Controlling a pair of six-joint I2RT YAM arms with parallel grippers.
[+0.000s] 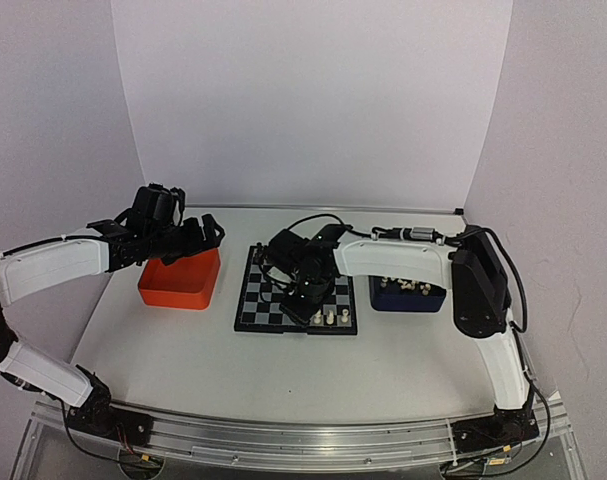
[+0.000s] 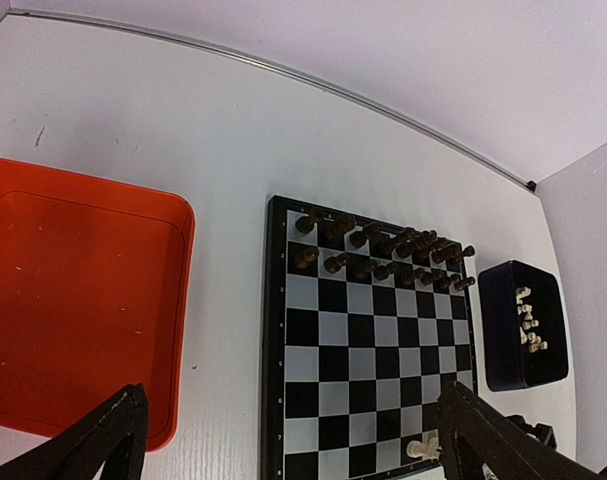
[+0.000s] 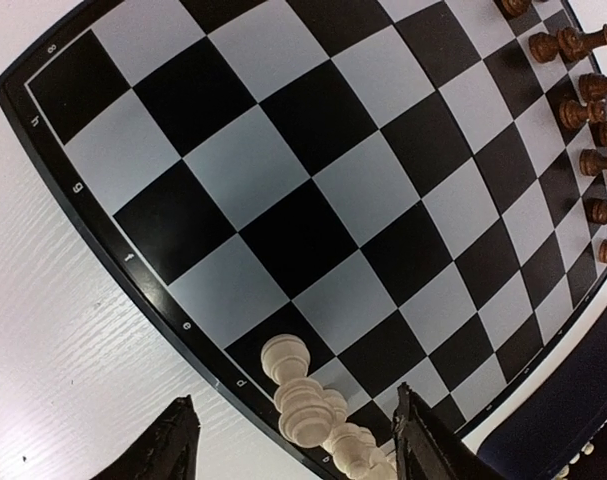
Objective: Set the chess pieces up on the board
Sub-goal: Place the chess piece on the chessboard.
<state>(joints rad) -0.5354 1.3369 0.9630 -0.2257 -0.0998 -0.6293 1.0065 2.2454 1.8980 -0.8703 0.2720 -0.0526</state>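
My right gripper [image 3: 295, 395] hangs open over cream pieces [image 3: 288, 360] at the board [image 3: 283, 180] edge; left gripper [image 2: 291, 388] gapes above tray [image 2: 83, 280].

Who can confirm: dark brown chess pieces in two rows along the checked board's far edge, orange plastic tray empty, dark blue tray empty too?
Wrong on the dark blue tray: it holds several cream-white chess pieces, as the left wrist view shows. The rest stands: dark brown chess pieces in two rows along the black-and-pale checked board's far edge, orange plastic tray empty.
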